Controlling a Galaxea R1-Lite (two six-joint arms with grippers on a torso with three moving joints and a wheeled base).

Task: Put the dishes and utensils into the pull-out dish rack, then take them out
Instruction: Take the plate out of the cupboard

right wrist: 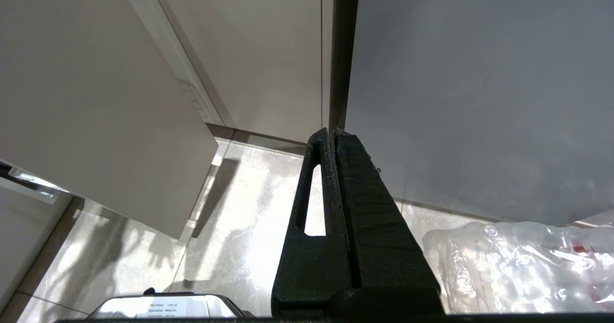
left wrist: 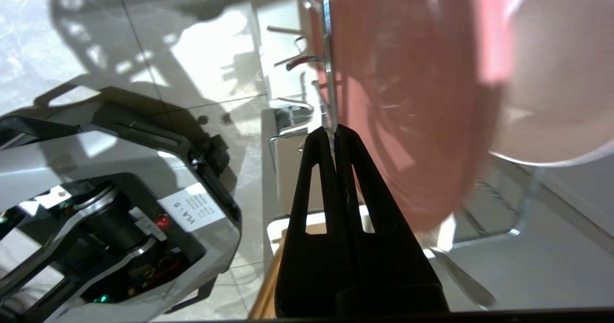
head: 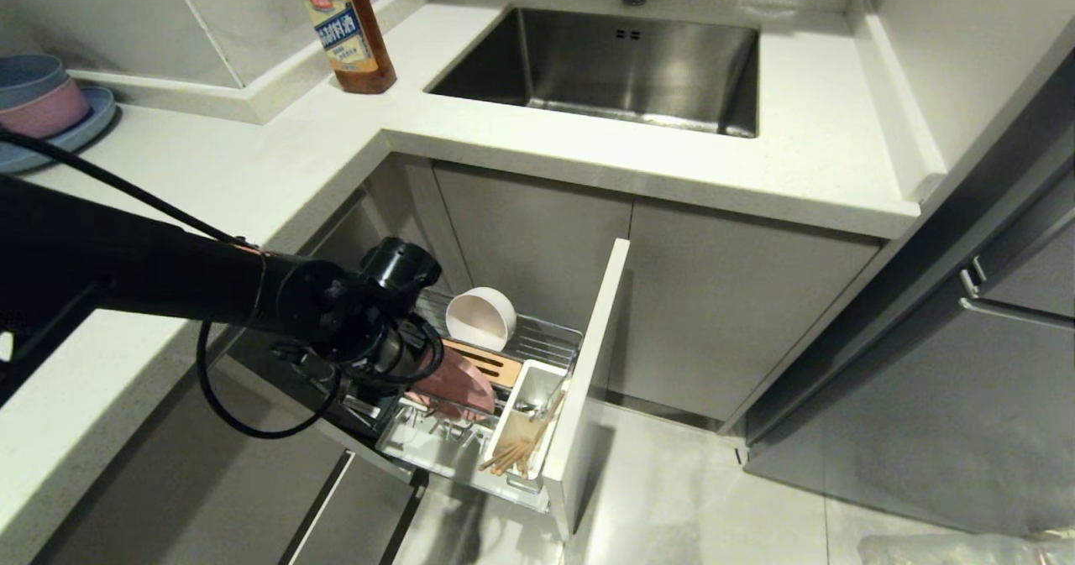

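The pull-out dish rack (head: 550, 340) stands pulled out under the counter, with its narrow door front (head: 589, 380) upright at its right end. A cream-white bowl (head: 480, 319) stands on edge at the rack's back. My left gripper (head: 417, 394) reaches into the rack from the left. It is shut beside the pink plate (head: 460, 384), which stands on edge over the wooden block (head: 497, 365). In the left wrist view the fingertips (left wrist: 334, 130) are shut next to the plate (left wrist: 412, 97) beside the bowl (left wrist: 556, 73). Chopsticks (head: 519, 449) and a spoon (left wrist: 463, 277) sit in the white cup (head: 537, 380). My right gripper (right wrist: 332, 132) hangs shut near the floor.
A sauce bottle (head: 344, 23) stands on the counter beside the sink (head: 630, 61). Small blue and pink bowls on a blue plate (head: 42, 103) are at the far left. A clear plastic bag (head: 966, 548) lies on the floor at the right. My base (left wrist: 110, 208) is below the rack.
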